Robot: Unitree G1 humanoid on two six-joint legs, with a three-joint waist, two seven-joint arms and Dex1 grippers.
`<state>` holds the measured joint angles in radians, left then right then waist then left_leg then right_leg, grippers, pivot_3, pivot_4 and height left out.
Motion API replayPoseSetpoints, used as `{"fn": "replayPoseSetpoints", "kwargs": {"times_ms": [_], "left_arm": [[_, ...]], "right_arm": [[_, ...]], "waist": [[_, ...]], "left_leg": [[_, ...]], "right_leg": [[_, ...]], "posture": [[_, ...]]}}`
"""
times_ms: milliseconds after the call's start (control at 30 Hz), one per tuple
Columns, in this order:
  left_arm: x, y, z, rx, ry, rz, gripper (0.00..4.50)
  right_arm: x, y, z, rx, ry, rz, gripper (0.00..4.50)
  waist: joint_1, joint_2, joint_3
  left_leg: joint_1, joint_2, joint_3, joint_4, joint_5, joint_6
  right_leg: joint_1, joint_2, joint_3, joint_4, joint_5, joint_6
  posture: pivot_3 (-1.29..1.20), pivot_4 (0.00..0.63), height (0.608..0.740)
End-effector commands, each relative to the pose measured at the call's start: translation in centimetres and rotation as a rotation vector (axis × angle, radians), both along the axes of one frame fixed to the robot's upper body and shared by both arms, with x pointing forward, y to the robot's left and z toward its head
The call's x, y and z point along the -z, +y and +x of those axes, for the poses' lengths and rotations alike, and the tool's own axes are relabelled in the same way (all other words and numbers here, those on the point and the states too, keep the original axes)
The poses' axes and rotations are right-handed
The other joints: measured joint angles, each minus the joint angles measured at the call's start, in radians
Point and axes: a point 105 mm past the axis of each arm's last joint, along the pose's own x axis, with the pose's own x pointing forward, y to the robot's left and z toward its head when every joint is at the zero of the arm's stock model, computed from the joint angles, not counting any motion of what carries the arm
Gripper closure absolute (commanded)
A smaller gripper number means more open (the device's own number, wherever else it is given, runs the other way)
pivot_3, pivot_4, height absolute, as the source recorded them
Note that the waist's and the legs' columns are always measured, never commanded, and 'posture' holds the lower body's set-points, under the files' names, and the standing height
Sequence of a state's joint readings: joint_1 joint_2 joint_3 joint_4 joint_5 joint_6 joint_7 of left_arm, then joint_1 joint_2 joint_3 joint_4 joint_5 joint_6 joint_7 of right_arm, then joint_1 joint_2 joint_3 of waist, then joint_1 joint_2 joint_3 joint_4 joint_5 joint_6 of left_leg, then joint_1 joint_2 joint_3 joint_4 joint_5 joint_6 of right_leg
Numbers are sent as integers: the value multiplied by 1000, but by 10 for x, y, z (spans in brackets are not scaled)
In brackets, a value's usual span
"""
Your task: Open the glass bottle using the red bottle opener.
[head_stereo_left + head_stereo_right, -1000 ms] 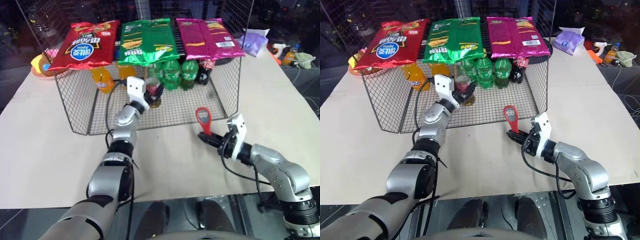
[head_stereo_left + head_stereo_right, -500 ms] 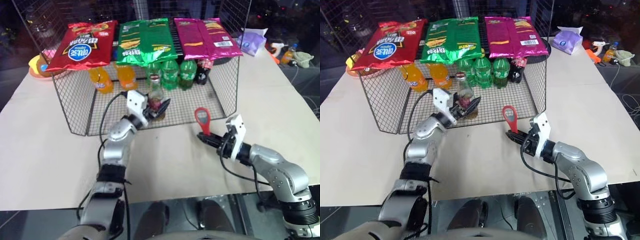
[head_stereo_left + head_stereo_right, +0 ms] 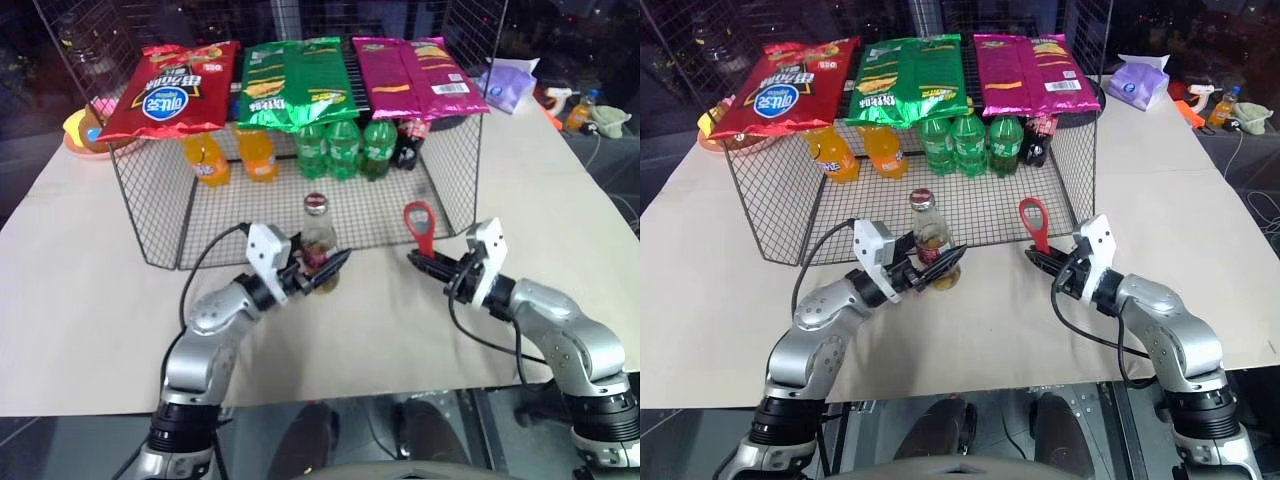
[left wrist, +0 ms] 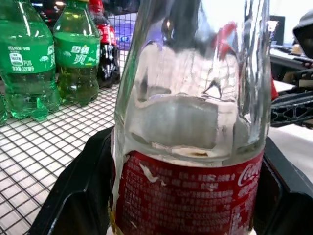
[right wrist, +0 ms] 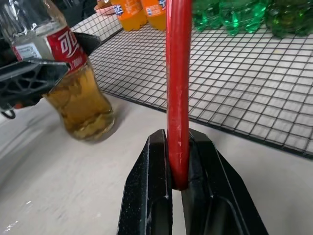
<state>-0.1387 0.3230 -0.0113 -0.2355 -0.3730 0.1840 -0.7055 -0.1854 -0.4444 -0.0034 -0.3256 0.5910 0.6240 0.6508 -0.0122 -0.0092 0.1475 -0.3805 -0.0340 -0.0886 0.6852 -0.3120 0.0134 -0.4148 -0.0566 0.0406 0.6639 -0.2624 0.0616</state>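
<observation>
Beige worktop [image 3: 90,300] carries a wire rack [image 3: 160,215]; left pincer [image 3: 322,272] clasps the glass bottle [image 3: 319,245] upright; right pincer [image 3: 420,262] pinches the red bottle opener [image 3: 418,226], head upward.

I see the glass bottle [image 3: 319,245]: clear, amber drink, red label w/ white text. Bottle opener [image 3: 419,224] is red. Both grippers' fingers [image 5: 146,191] black. Wire rack [image 3: 150,215] dark grid. On top: red, green, magenta snack bags [image 3: 296,78]. Inside: orange and green soda bottles [image 3: 345,148]. Worktop [image 3: 80,290] pale beige.
</observation>
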Motion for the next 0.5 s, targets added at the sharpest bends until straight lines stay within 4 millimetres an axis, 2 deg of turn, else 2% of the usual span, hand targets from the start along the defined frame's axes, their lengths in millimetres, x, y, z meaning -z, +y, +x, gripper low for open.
{"fn": "replayPoseSetpoints", "kwargs": {"times_ms": [33,200,267,300,333,500], "left_arm": [[-14,-5,0,-7,-91,-13,1688],[-8,-9,-2,-13,-91,-23,1688],[-6,-10,-4,-9,-89,-26,643],[-5,-10,-5,-7,-89,-27,243],[-5,-10,-6,-9,-90,-26,34],[-13,-8,-9,-15,-104,-41,34]], "right_arm": [[-12,0,1,-10,-57,11,4500],[-11,-1,1,-4,-60,5,4500],[-11,-1,1,-4,-59,4,4500],[-10,-1,1,-5,-58,3,4500],[-10,-1,0,-7,-55,2,4500],[-9,-1,0,-13,-53,-3,4500]], "waist": [[0,0,0],[0,0,0],[0,0,0],[0,0,0],[0,0,0],[-1,0,0]], "left_leg": [[0,0,0,0,0,0],[0,0,0,0,0,0],[0,0,0,0,0,0],[0,0,0,0,0,0],[0,0,0,0,0,0],[0,0,0,0,0,0]], "right_leg": [[0,0,0,0,0,0],[0,0,0,0,0,0],[0,0,0,0,0,0],[0,0,0,0,0,0],[0,0,0,0,0,0],[0,0,0,0,0,0]], "posture": [[0,150,740],[0,150,740],[0,150,740],[0,150,740],[0,150,740],[0,150,740]]}}
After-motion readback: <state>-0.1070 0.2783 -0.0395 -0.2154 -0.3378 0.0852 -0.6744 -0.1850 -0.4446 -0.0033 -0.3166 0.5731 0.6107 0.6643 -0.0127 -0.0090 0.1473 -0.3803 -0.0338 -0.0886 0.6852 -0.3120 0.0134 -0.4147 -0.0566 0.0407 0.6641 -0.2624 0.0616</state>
